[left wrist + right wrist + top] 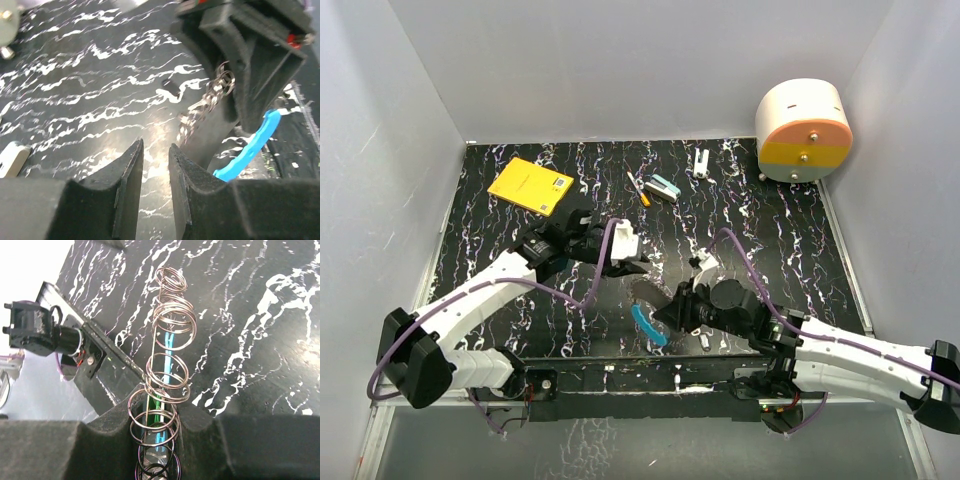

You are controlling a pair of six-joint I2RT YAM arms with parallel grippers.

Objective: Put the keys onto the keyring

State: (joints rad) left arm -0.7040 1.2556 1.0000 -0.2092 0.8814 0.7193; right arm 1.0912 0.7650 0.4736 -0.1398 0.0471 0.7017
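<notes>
The keyring (165, 375) is in the right gripper (159, 415). In the right wrist view the padded fingers are clenched on a stack of thin silvery loops that climbs toward 12 o'clock from the pinch. The lowest loops sink into the dark slot between the pads and cannot be followed. A blue strip and a green sliver show through the loops, but whether the green is a key head cannot be told.

In the top view the ring lies just off the centre of the table (800, 250), toward 6 o'clock. Only its blue arc (648, 326) is plain there, poking out at 7 o'clock from the right gripper's tips. The wire is lost against the marbled black top. The keys are hard to make out: a pale speck (705, 342) at 4 o'clock of the arc may be one, but it is too small to tell.

The left gripper (155, 146) is at 11 o'clock of the arc in the top view, near the right one but apart from it. Its own camera shows its fingers released, with a narrow gap between them, bare table showing through and nothing in it. At 1 o'clock in that view the loops dangle blurred under the right gripper, and the arc's lower end is cut off by the left gripper's own finger.

Farther out, a yellow notebook (530, 185) lies at 10 o'clock. An orange-and-white stick (638, 188) and a teal-and-white block (663, 188) lie at 12 o'clock. A white drum (803, 130) with an orange and yellow face stands at 2 o'clock.
</notes>
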